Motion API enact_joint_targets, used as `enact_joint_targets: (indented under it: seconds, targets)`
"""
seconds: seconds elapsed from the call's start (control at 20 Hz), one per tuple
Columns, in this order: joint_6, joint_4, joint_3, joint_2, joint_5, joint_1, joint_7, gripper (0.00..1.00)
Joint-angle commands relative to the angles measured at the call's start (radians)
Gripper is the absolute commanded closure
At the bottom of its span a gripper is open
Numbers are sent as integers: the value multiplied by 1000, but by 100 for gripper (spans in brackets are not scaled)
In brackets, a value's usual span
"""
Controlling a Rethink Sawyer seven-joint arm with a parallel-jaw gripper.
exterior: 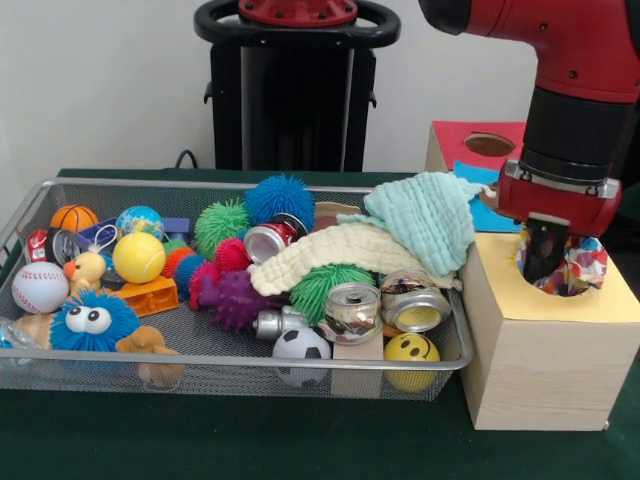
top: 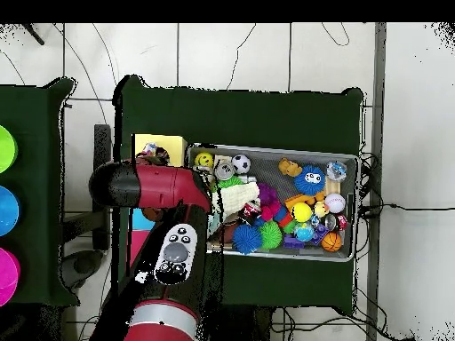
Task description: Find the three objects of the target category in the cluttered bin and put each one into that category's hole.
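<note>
The black fingers (exterior: 545, 250) reach down into the round ragged hole (exterior: 560, 285) of the pale wood box with a yellow face (exterior: 540, 350). A soft white cloth printed with coloured dots (exterior: 585, 262) bunches around them at the hole's rim; whether they grip it I cannot tell. The gripper (exterior: 546, 262) sits at three o'clock from the silver wire-mesh bin (exterior: 250, 186). Best release low, so the cloth clears the ragged edge.
</note>
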Motion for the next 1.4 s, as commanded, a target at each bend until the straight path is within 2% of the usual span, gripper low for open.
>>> enact_joint_targets:
  seconds: [0.05,0.2,0.4,0.65,1.05,1.25,1.4]
  targets:
    - [13,31,1,110,-69,-59,81,100]
    - [-19,21,7,126,-74,-63,77,100]
    - [-111,24,5,165,-83,-61,92,100]
    - [-180,70,43,166,-94,-86,67,100]
    - [-241,80,47,175,-119,-99,58,100]
    - [-183,106,75,124,-117,-120,38,100]
    - [-48,144,81,25,-106,-121,13,100]
